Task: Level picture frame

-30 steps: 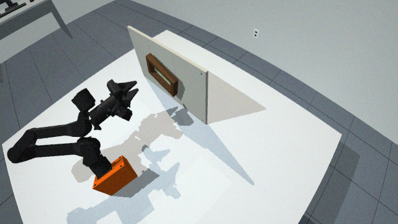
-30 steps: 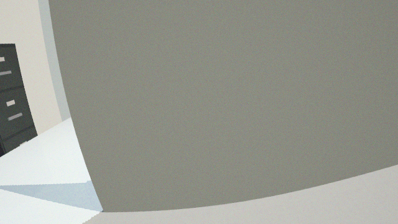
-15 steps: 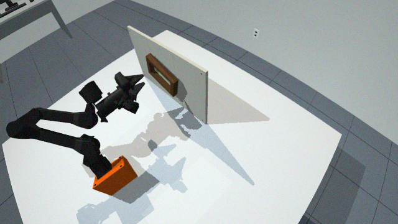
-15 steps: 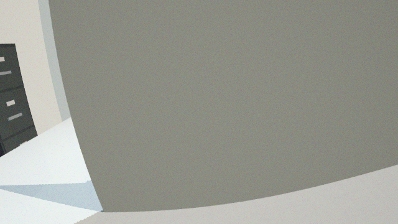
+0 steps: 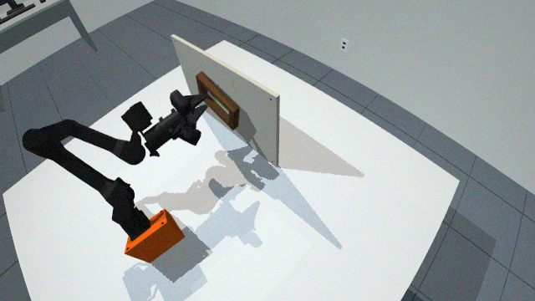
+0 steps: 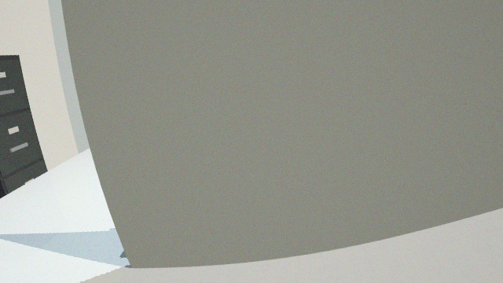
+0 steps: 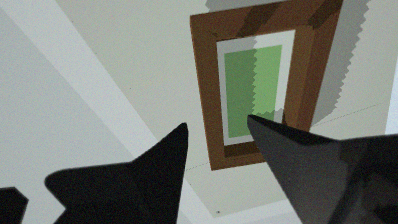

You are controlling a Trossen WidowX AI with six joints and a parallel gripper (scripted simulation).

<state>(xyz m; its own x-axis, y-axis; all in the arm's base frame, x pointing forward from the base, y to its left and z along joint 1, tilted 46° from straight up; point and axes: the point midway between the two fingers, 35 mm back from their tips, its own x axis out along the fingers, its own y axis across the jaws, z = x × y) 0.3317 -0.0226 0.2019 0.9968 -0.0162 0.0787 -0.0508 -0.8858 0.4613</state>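
The brown picture frame (image 5: 218, 92) (image 7: 202, 75) with a green picture hangs on the upright board (image 5: 265, 117) (image 6: 275, 137) (image 7: 135, 65). In the top view it looks tilted against the board's top edge, its right end lower. The screw and notched strip are hidden. My gripper (image 5: 206, 101) (image 7: 216, 123) is open and empty at the frame's left end. In the wrist view one fingertip overlaps the green picture and the other stands outside the frame, with a frame bar showing between them. Whether a fingertip touches the frame I cannot tell.
The board stands on a white table (image 5: 355, 209). The arm's orange base block (image 5: 160, 242) is at the table's near left. The exterior view shows mostly the board's plain back, hiding the frame and arm. A dark drawer cabinet (image 6: 17, 102) stands beyond it.
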